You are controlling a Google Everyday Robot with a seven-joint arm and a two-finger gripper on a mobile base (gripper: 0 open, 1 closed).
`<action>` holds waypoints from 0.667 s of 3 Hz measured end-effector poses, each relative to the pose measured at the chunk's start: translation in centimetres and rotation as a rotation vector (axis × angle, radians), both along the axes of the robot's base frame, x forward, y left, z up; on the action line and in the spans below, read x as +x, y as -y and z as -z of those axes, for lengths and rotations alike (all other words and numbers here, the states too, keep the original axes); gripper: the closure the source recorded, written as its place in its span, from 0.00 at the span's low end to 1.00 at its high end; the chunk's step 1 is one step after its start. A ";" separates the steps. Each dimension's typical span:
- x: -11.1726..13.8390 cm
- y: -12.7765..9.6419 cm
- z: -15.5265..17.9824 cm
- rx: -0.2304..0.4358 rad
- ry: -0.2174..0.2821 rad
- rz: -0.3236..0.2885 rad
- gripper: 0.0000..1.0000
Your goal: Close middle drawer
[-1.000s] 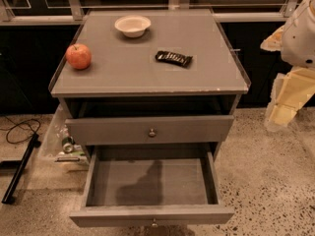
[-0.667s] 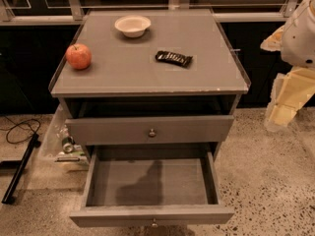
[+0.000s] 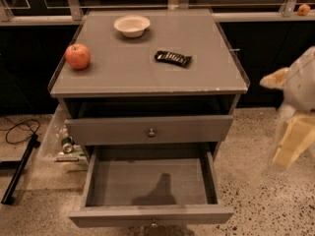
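The middle drawer (image 3: 150,183) is pulled far out of the grey cabinet and is empty inside. Its flat front (image 3: 123,215) faces me at the bottom of the view, with a small round knob (image 3: 154,223) at its centre. Above it, the top drawer front (image 3: 108,130) with the same knob stands slightly out. The lowest front is hidden under the open drawer. My gripper (image 3: 291,142) shows as a blurred cream shape at the right edge, to the right of the cabinet and apart from it, level with the drawers.
On the cabinet top (image 3: 123,73) lie a red apple (image 3: 78,56), a white bowl (image 3: 132,25) and a dark snack bar (image 3: 173,58). A black cable (image 3: 19,129) and a black stand leg (image 3: 17,173) lie on the floor at the left.
My arm at the right edge has dropped lower, from beside the cabinet top to beside the drawers. The drawers and the things on top have not moved.
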State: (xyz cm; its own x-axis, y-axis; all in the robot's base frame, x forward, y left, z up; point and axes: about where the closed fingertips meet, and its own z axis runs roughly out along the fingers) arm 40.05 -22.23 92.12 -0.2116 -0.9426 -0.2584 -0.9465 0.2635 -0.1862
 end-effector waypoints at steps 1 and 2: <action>-2.1 0.5 4.8 0.004 -0.023 -0.013 0.18; -3.5 0.8 11.1 0.035 -0.048 -0.021 0.42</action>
